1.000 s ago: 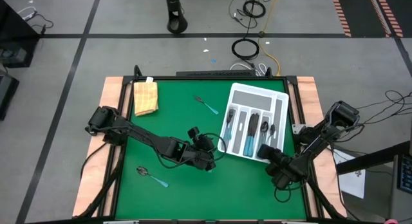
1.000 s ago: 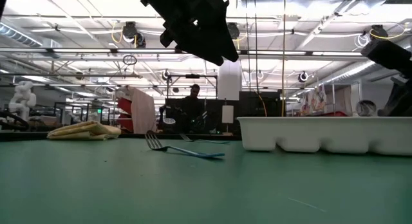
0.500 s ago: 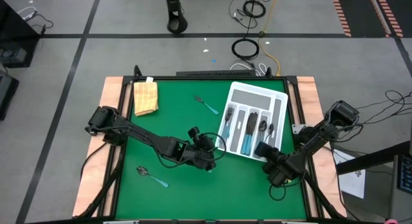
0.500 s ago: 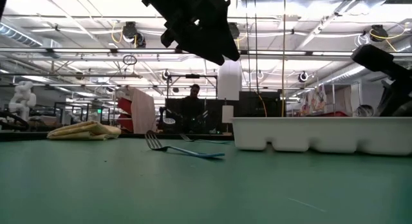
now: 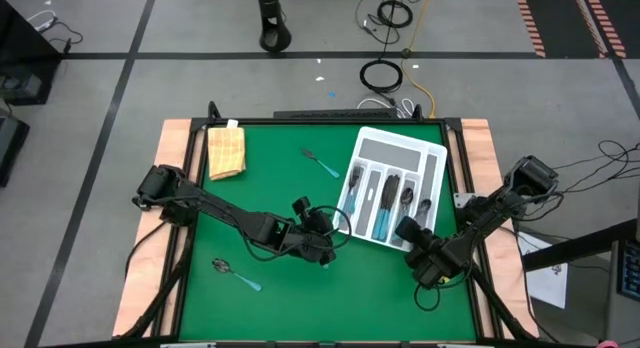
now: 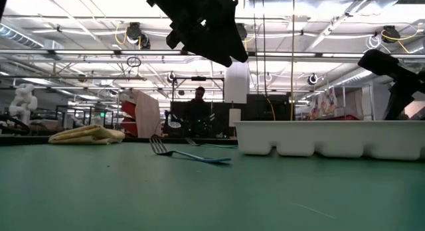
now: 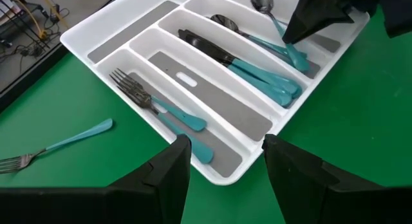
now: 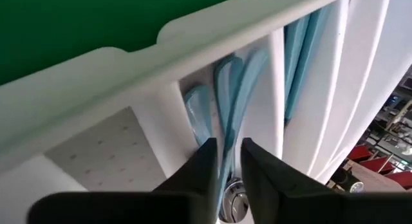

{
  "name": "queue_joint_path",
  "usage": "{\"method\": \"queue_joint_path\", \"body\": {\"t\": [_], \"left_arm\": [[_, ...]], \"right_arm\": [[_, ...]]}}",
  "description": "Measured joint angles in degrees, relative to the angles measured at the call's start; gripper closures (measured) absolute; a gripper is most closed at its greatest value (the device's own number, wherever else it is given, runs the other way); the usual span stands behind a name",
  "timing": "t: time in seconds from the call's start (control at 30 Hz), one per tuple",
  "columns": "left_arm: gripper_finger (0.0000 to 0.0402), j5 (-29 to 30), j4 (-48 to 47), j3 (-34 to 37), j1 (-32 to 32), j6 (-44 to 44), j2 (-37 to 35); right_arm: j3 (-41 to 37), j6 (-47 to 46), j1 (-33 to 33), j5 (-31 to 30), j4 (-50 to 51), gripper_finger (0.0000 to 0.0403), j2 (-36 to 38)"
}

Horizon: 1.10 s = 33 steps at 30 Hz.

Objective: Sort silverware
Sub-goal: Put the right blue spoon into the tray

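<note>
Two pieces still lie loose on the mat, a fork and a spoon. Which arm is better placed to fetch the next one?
Left. Its open pincer hovers mid-table, between the spoon and the fork. The right pincer is busy over the tray, a teal-handled spoon between its fingers.

Looks like a big open robotics lab or workshop: grey concrete floor (image 5: 120, 48) with black tape lines, coiled black cables (image 5: 381, 75) lying loose beyond the grippers, exposed ceiling pipes and strip lights (image 6: 99, 38), workbenches and a person (image 6: 199, 111) far behind.
</note>
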<state>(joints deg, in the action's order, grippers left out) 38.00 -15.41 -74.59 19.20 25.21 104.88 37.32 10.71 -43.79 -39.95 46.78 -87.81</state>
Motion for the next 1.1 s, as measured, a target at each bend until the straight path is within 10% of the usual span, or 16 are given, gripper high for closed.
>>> {"method": "queue_joint_path", "body": {"t": [0.9,1.1], "left_arm": [[0.0201,0.0,0.61,0.0,0.0,0.0,0.0],[0.0201,-0.02,0.93,0.0,0.0,-0.02,0.0]], "right_arm": [[4.11,-8.86,0.76,-2.59,7.85,0.0254,0.28],[8.33,-26.05,1.46,-3.12,14.44,0.0254,0.35]]}}
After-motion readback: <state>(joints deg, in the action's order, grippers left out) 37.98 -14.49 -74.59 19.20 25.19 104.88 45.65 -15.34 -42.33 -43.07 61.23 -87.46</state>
